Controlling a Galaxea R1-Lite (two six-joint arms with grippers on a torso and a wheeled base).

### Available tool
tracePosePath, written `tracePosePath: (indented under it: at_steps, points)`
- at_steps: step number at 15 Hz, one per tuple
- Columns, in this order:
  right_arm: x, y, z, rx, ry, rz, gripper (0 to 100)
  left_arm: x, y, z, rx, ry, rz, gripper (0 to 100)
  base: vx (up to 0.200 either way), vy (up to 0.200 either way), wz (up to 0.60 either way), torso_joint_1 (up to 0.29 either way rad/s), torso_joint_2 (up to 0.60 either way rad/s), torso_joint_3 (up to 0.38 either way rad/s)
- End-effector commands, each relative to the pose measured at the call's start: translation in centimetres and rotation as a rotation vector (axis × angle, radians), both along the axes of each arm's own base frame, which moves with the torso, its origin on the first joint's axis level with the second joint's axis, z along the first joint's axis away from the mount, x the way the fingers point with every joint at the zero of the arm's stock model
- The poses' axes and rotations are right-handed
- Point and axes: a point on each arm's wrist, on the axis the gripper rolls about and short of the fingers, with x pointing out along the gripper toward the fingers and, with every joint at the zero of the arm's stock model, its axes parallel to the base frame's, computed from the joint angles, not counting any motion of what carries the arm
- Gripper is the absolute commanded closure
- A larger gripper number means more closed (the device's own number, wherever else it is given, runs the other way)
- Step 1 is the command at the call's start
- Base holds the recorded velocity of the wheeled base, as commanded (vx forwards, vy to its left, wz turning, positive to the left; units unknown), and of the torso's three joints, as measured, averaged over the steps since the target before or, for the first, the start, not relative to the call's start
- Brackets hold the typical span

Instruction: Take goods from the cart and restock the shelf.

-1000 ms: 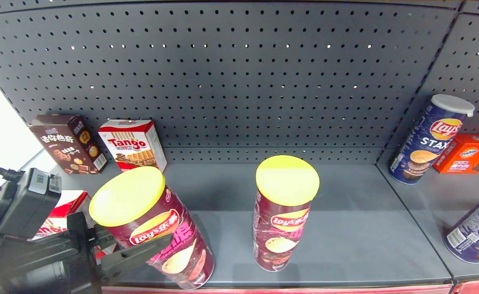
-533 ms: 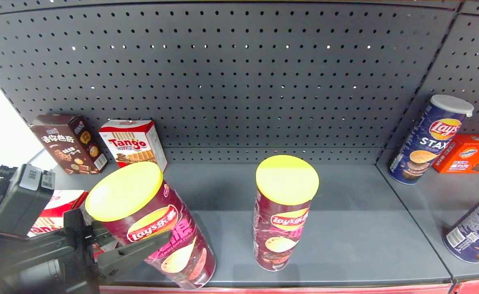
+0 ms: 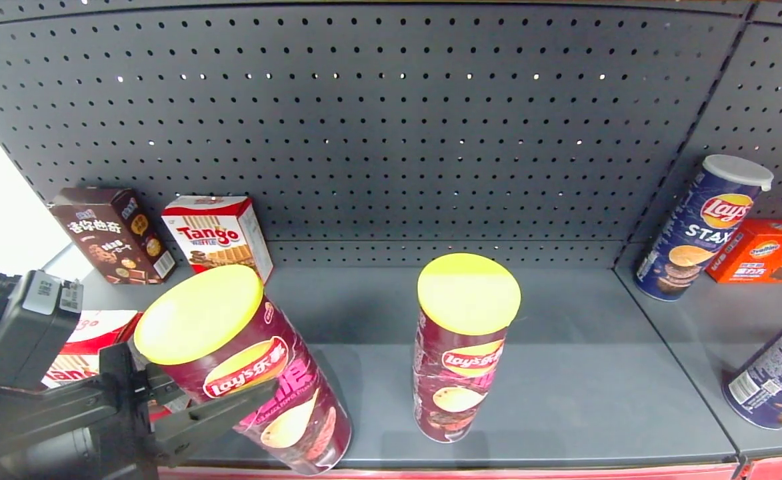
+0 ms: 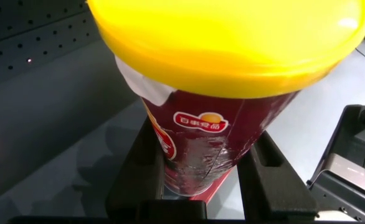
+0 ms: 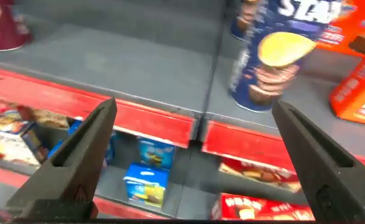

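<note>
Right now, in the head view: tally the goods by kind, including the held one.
Maroon chip cans: 2 (one in the left gripper)
Blue chip cans: 2
Red-and-white boxes: 2
Brown box: 1
Orange box: 1
Total: 8

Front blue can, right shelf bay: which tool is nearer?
Right. The right tool sits open just off the shelf edge, facing the front blue can; the left tool is far off to the left, shut on the tilted maroon can.
</note>
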Motion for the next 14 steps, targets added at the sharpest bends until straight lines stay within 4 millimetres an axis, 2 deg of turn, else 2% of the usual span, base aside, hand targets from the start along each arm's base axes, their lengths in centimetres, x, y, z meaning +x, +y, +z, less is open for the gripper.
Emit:
tracePosePath:
  at_steps: [1,4,5,7,8,14]
  points:
    - [-0.04,0.25,-0.08,-0.009,-0.001,0.113,0,-0.22,0.11,0.04,-0.003,-0.006,0.000,100,0.000,0.000,0.00,0.000,0.00,0.000]
    - [-0.05,0.29,-0.13,0.095,0.036,0.139,0,-0.09,0.05,0.57,-0.012,-0.024,-0.002,100,0.000,0.000,0.00,0.000,0.00,0.000]
    - [0.00,0.13,-0.16,0.121,0.042,0.068,0,-0.07,0.04,0.65,-0.013,-0.027,0.000,100,0.000,0.000,0.00,0.000,0.00,0.000]
    - [0.03,0.08,-0.71,0.166,0.108,0.050,0,-0.04,0.02,0.62,-0.012,-0.024,0.000,100,0.000,0.000,0.00,0.000,0.00,0.000]
    - [-0.03,0.20,-0.78,0.074,0.100,0.109,0,-0.03,0.02,0.66,-0.012,-0.025,0.000,100,0.000,0.000,0.00,0.000,0.00,0.000]
    - [-0.02,0.21,-0.75,0.118,0.106,0.108,0,0.23,-0.10,0.75,-0.011,-0.024,0.003,100,0.000,0.000,0.00,0.000,0.00,0.000]
